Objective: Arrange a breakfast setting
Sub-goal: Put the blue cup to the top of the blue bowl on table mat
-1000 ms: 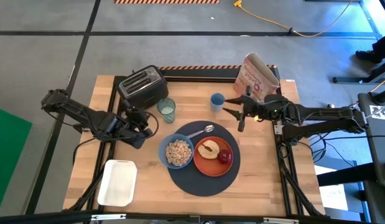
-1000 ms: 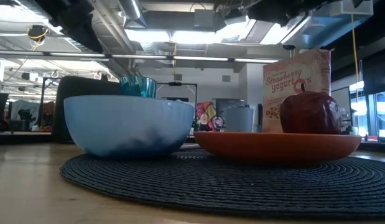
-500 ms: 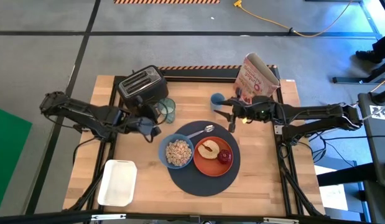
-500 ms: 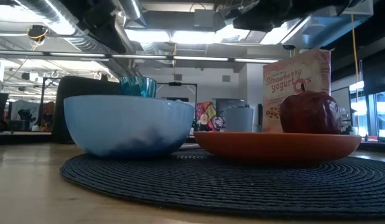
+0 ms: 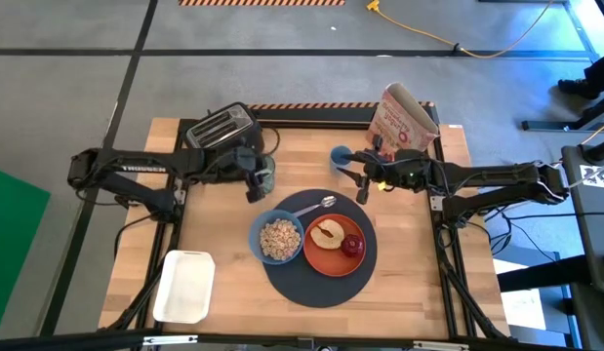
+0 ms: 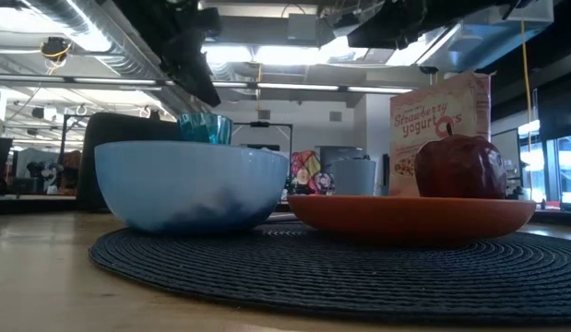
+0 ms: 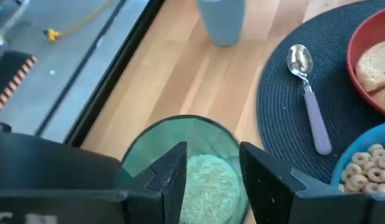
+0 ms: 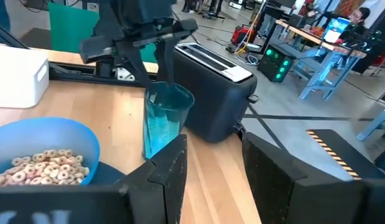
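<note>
The dark round mat (image 5: 316,285) lies at the table's middle. On it sit the blue bowl (image 5: 276,238) of cereal, the orange plate (image 5: 336,245) with toast and a red apple, and the metal spoon (image 5: 316,205). The green tumbler (image 5: 264,173) stands upright on the wood between the mat and the toaster. My left gripper (image 7: 211,180) is open and hovers over the tumbler's mouth (image 7: 198,143), pointing slantwise down, with one finger over the opening. My right gripper (image 8: 214,180) is open with nothing in it. It hangs level above the mat's far edge (image 5: 362,187).
A black toaster (image 5: 223,135) stands just behind the tumbler at the far left. A small blue cup (image 5: 341,156) and a cereal box (image 5: 407,122) stand at the far right. A white tray (image 5: 184,286) sits at the near left corner.
My left gripper has swung from the table's left side toward the far right, turning as it went, and now stands over the tumbler. My right gripper has shifted a little toward the table's left. No object has moved.
</note>
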